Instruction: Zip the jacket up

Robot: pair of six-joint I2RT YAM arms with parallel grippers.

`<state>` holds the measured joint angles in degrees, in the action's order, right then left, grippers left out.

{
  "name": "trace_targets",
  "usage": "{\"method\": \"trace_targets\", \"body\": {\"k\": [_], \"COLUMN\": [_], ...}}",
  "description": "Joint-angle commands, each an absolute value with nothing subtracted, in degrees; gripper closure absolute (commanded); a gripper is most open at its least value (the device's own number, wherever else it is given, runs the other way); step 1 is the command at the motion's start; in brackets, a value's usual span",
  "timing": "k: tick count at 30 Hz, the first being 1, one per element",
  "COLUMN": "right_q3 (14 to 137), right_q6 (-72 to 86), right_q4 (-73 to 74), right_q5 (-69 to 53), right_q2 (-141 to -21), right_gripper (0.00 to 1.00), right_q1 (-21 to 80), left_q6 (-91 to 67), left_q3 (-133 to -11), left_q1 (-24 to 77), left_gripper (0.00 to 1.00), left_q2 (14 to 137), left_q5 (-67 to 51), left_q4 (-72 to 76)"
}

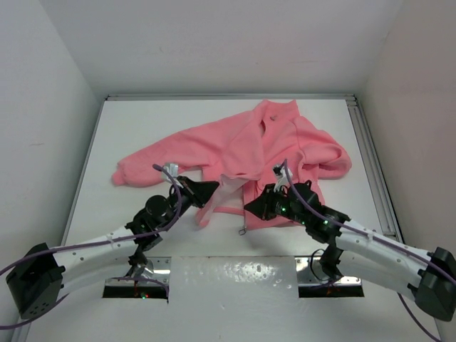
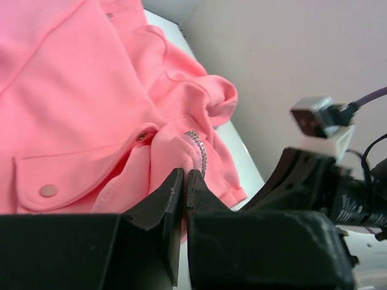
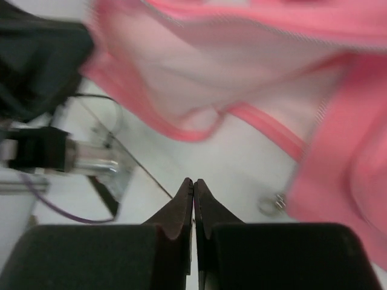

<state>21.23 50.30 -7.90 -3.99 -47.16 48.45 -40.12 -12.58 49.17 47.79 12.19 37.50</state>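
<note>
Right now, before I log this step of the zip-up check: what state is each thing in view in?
jacket: unzipped, front open, one panel folded back with the lining showing.
zipper pull: loose by the hem, ungripped.
pocket flap: down.
left pincer: shut, tips at the zipper teeth; grip on fabric unclear.
right pincer: shut, empty.

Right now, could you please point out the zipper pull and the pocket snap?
zipper pull (image 3: 272,204): right wrist view, blurred metal loop.
pocket snap (image 2: 47,191): left wrist view, stud's centre.
</note>
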Motion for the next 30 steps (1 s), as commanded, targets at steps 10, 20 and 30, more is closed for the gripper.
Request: {"method": "trace_targets", "body": {"k": [10, 20, 30], "right_q3": [31.8, 33.2, 36.2], "right_q6": [45.8, 47.2, 47.0], "right_q4": [12.8, 13.8, 14.3], "right_q5": [13.7, 22.7, 24.5], "right_q2": [-64.6, -74.5, -81.6], "right_gripper": [0.84, 0.62, 0.61], "right_q1": [58.8, 62.3, 62.8], "left_q6": [-32.5, -31.1, -30.9], "left_q3": [-15.3, -13.9, -13.8], "left_q1": [49.1, 49.2, 49.1], "left_gripper": [1.00, 1.00, 1.00], "left_q2": [49.3, 46.8, 45.3], "left_q5": [14.5, 15.6, 15.4], "left_q4": [40.2, 38.8, 37.6]}}
